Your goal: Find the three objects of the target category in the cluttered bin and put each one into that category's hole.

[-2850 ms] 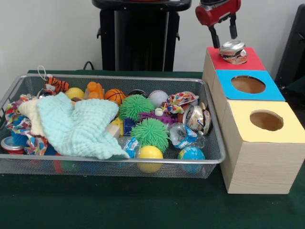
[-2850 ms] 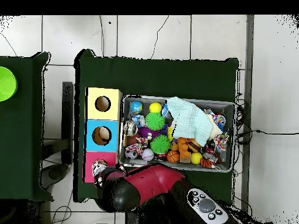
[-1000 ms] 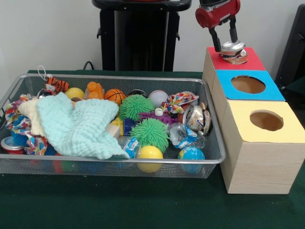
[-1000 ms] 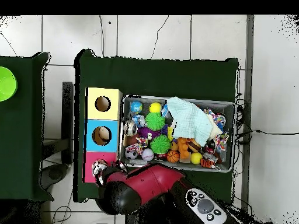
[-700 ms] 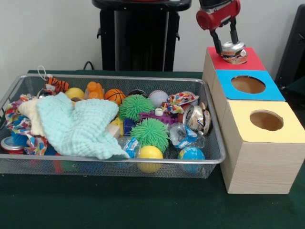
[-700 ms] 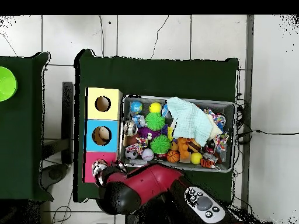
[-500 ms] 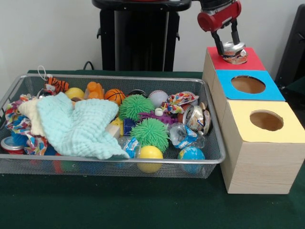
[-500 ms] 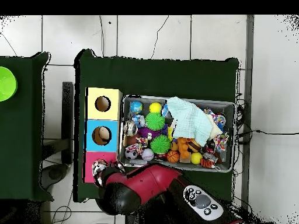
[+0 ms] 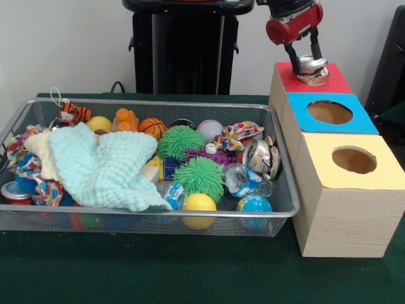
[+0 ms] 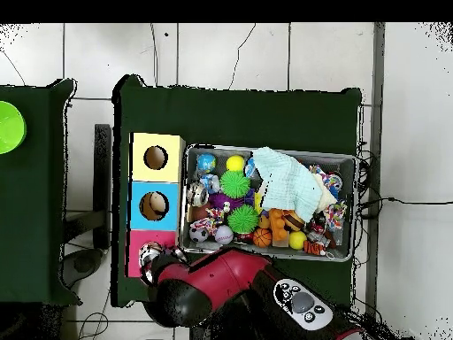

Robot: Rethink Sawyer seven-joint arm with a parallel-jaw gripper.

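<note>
My gripper (image 9: 305, 58) is low over the red-topped box (image 9: 336, 80), open, with its fingers on either side of a dented can (image 9: 314, 69). The can sits over that box's hole and hides it. In the overhead view the gripper (image 10: 152, 258) is above the red box (image 10: 137, 241). The wire-mesh bin (image 9: 158, 214) holds a second can (image 9: 259, 156) at its right end, beside the boxes. A red can (image 9: 15, 192) lies at its left end. The second can also shows in the overhead view (image 10: 196, 195).
A blue-topped box (image 9: 329, 112) and a yellow-topped box (image 9: 353, 160) stand in a row with the red one. The bin holds a pale green cloth (image 9: 104, 166), green spiky balls (image 9: 199, 177), other balls, a crushed bottle (image 9: 243, 179) and soft toys. A black pedestal (image 9: 183, 44) stands behind.
The gripper has come down from above the can to around its top and shifted a little right. The can still sits on the red box.
</note>
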